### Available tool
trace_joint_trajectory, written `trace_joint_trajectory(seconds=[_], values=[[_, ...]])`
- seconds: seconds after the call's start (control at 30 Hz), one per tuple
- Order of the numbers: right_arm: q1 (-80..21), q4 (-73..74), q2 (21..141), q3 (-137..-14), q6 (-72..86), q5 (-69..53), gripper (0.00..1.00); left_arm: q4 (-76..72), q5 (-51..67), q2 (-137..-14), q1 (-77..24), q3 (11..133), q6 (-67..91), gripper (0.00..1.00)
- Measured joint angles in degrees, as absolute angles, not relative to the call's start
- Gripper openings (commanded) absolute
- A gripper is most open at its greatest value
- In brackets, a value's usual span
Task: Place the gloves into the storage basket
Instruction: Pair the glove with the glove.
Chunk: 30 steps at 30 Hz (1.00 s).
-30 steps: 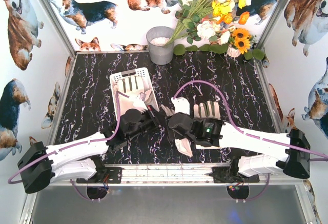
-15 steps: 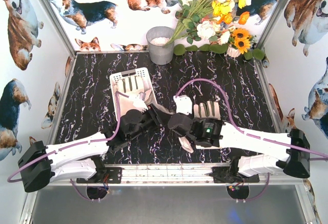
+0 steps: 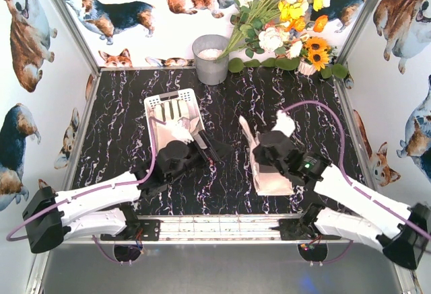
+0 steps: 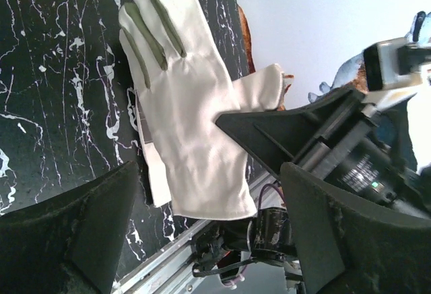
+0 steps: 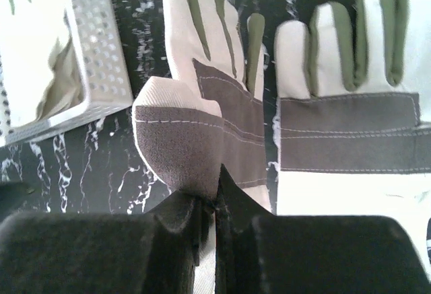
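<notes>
Right pincer clamped on glove, arm angled inward; left pincer wide apart, empty, arm stretched near basket.

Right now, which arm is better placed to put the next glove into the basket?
Right. The right fingers are shut on a glove; the left fingers stand open and empty by the basket.
</notes>
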<state>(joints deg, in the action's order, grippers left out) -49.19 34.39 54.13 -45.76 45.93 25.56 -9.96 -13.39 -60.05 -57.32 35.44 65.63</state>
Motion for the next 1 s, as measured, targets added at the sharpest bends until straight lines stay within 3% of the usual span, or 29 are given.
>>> trace_joint_trajectory(seconds=[0.23, 0.57, 1.0], values=[[-37.06, 31.24, 48.4, -34.59, 52.18, 16.47, 0.0, -8.4, -12.36, -66.17, -57.32, 39.66, 64.23, 0.8], [-34.04, 33.5, 47.57, -32.12, 53.49, 18.65, 0.0, -10.39, -7.81, -81.54, -57.56, 46.06, 63.09, 0.76], [-31.24, 36.91, 58.08, -32.08, 48.12, 26.24, 0.0, -15.55, -2.92, -99.39, -57.56, 52.66, 62.19, 0.55]])
